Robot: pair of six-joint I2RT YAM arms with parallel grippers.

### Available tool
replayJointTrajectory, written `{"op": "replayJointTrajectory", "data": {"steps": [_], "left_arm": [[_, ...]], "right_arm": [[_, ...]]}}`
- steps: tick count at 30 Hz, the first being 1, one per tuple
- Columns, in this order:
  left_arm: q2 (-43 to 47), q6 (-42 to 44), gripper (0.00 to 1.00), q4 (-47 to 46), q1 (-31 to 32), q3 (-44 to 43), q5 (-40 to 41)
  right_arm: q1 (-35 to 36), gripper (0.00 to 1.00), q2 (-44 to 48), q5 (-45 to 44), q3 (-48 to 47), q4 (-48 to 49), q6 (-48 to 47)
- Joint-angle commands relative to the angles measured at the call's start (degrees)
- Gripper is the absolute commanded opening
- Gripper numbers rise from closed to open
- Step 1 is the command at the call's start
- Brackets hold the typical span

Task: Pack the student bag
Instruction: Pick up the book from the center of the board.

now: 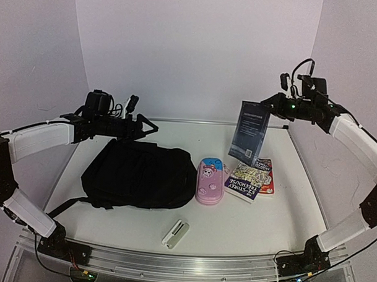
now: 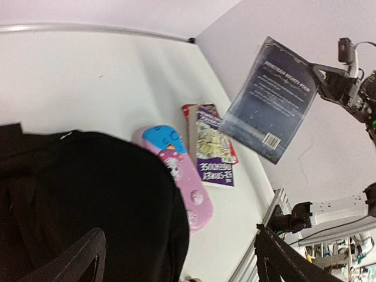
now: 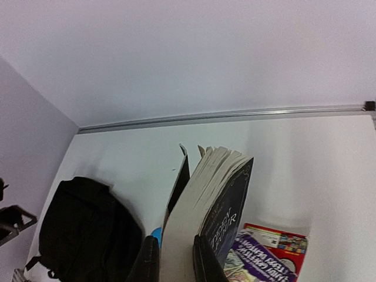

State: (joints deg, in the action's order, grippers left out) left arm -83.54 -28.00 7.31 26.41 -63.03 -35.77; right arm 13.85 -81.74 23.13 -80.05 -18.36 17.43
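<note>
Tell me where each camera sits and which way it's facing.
Top external: above and behind the robot, looking down on the black fabric backpack; left arm and right arm show.
Left wrist: above the backpack, facing the right arm; open left fingers show.
Right wrist: raised, facing the back wall; right fingers shut on a dark blue paperback book.
Shared: all see backpack and book.

Black student bag [image 1: 139,174] flat, table's left

Pencil case [image 1: 212,181] just beside student bag [image 1: 138,174], gap seemingly tight; open table [image 1: 188,136] behind bag.
</note>
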Motion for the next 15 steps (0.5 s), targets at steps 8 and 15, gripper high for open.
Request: {"op": "replayJointTrajectory", "data": {"steps": [8,15], "left_arm": [[-6.2,2.3,0.9,-11.7,10.1,-12.7,-13.6],[-10.1,1.0,0.91,-13.9,12.8,-14.9,-16.3]], "right_arm": [[13.2,0.0,4.8,17.4,-7.6,8.6,9.5],[15.3,0.0,7.1,26.4,-5.2,22.0,17.7]]}}
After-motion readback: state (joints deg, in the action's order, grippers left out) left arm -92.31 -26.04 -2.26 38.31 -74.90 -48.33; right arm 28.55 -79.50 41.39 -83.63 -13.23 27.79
